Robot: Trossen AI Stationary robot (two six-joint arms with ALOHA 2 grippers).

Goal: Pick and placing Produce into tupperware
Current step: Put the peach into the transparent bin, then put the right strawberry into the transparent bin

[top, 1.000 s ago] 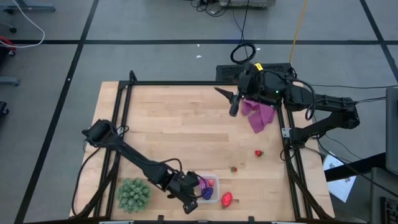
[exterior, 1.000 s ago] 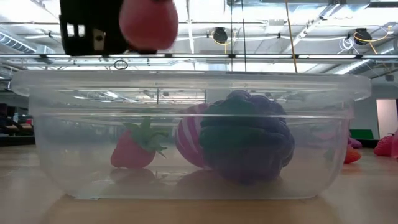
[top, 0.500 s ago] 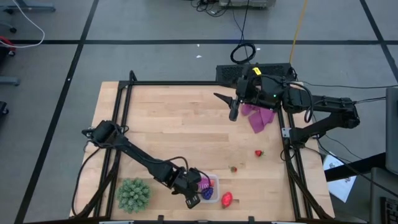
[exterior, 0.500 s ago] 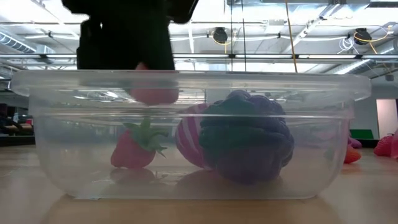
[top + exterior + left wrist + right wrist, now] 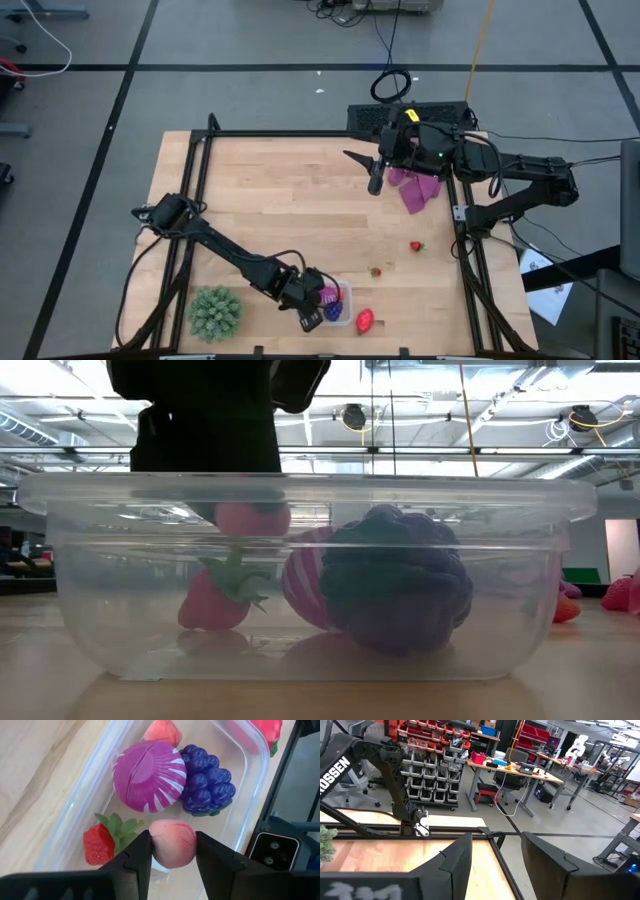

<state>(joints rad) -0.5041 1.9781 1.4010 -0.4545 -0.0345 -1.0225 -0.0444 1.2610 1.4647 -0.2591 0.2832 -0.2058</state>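
My left gripper (image 5: pixel 312 308) (image 5: pixel 172 845) is shut on a small pink, peach-like piece (image 5: pixel 172 844) (image 5: pixel 250 518) and stands in the near-left part of the clear tupperware (image 5: pixel 338 302) (image 5: pixel 500 610). A magenta ball (image 5: pixel 149 780), a dark purple grape bunch (image 5: pixel 206 787), a red strawberry (image 5: pixel 101 841) and another pink piece (image 5: pixel 163 731) lie on the box floor. A larger red strawberry (image 5: pixel 365 320) lies on the table right of the box. Two tiny red pieces (image 5: pixel 376 270) (image 5: pixel 416 246) lie farther off. My right gripper (image 5: pixel 375 172) is open, raised near the far right of the table. My left gripper pinches the pink piece by its two opposite sides (image 5: pixel 156 845) between its fingers (image 5: pixel 140 855), coming from above and pointing down. The piece hangs below the box rim (image 5: pixel 300 490), above the strawberry (image 5: pixel 215 600). I cannot tell whether it touches anything beneath it.
A spiky green ball (image 5: pixel 215 312) sits at the near edge, left of the box. A purple cloth (image 5: pixel 418 186) lies at the far right under the right arm. Black frame rails (image 5: pixel 195 200) run along the table's sides. Bare wood (image 5: pixel 300 210) fills the middle.
My left gripper has gone down with the pink piece, from above the tupperware's rim to below it, inside the box, still shut on it. The fruits in the box have stayed where they were.
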